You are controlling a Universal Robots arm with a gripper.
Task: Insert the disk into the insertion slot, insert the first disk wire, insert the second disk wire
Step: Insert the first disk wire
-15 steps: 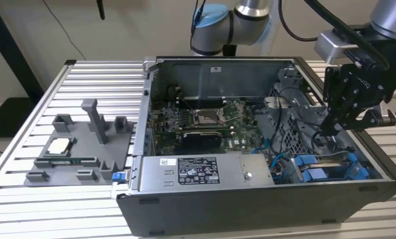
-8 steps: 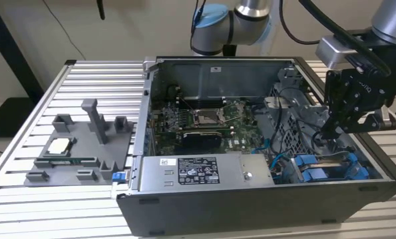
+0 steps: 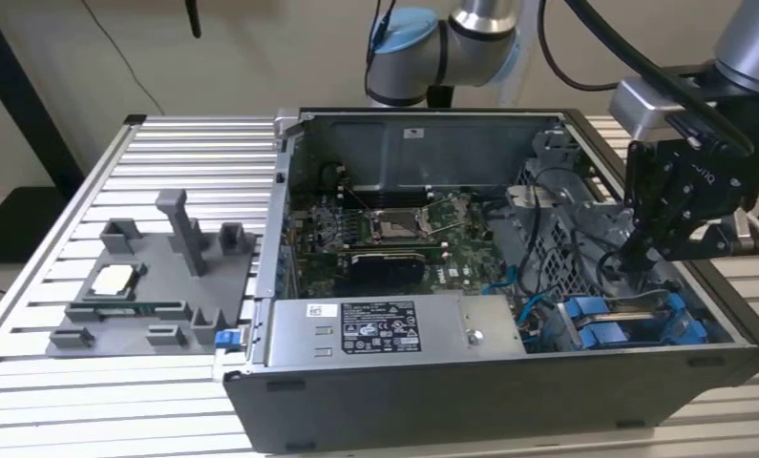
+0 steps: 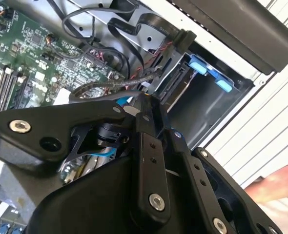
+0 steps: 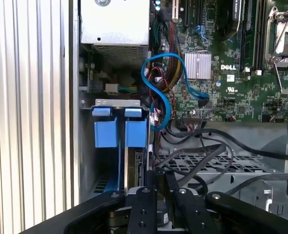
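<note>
Blue-framed silver-grey disk (image 5: 136,132) stands edge-on, apparently seated, in the grey perforated-metal insertion slot (image 5: 87,161); black end effector (image 5: 161,176) hangs just beside it among loose black cables (image 5: 207,156), tips together; probably placed there for wiring.

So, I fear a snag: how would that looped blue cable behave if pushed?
Probably floppy yet springy: the blue cable holds a free arch over the circuit board, so a push would likely bend it. It looks thin and light. One end seems plugged into the board, so pulling may strain it.
</note>
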